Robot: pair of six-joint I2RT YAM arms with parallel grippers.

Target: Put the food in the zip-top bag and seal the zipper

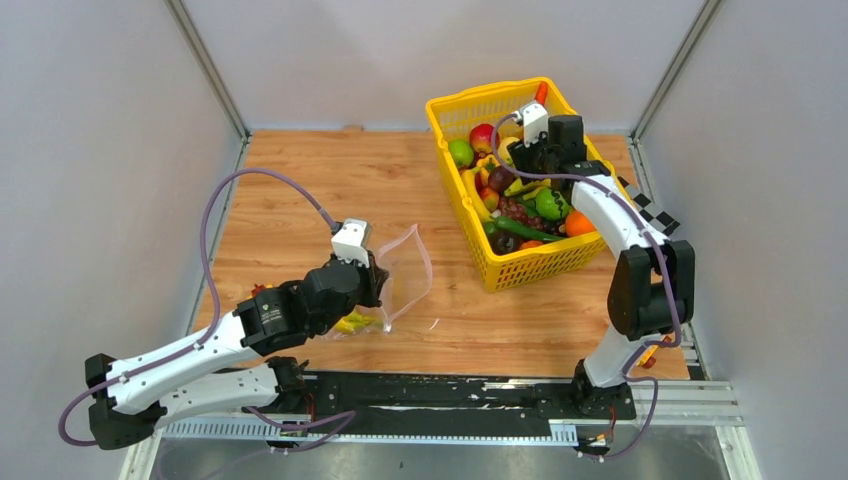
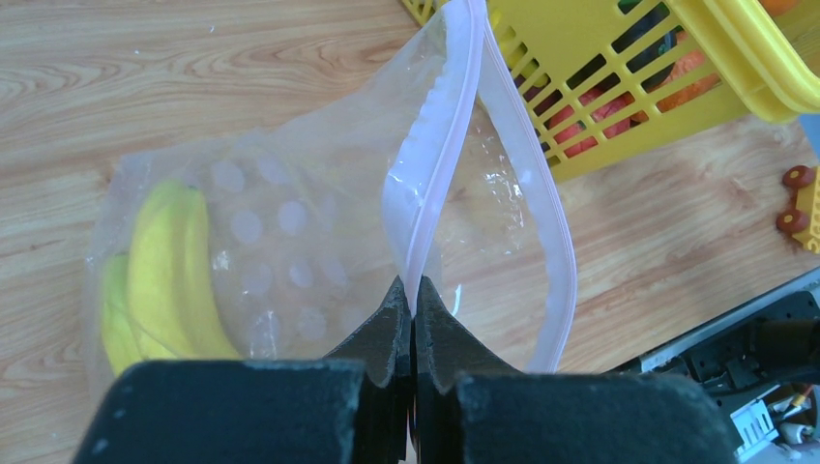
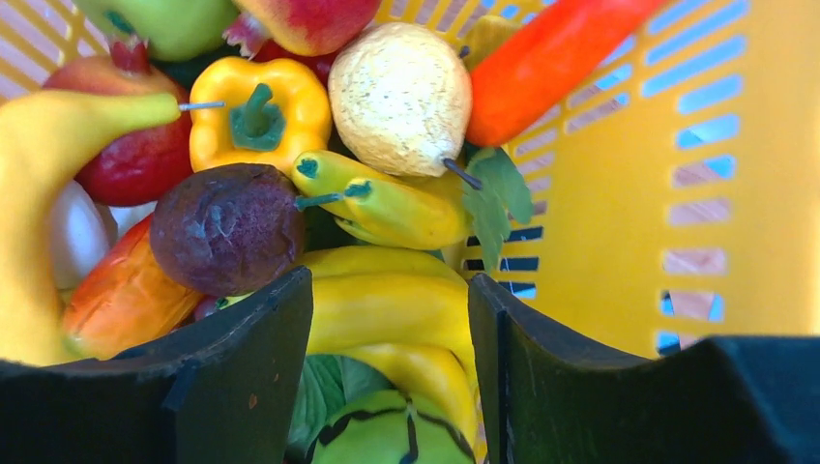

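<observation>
Clear zip-top bag (image 1: 408,262) lies left of centre on the wood table (image 1: 300,180), its near end hidden under the left gripper (image 2: 413,302), which is clamped on the zipper (image 2: 440,145). Bananas (image 2: 164,266) inside. Bare wood up to the yellow basket (image 1: 455,215). Right gripper (image 3: 387,290) straddles a banana (image 3: 387,314) there; cannot tell if it grips.

Arms (image 1: 185,358) white links, black joints — purple cables (image 1: 206,240), black jaws.

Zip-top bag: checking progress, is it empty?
No, yellow bananas lie inside the clear zip-top bag, seen through its plastic.
</observation>
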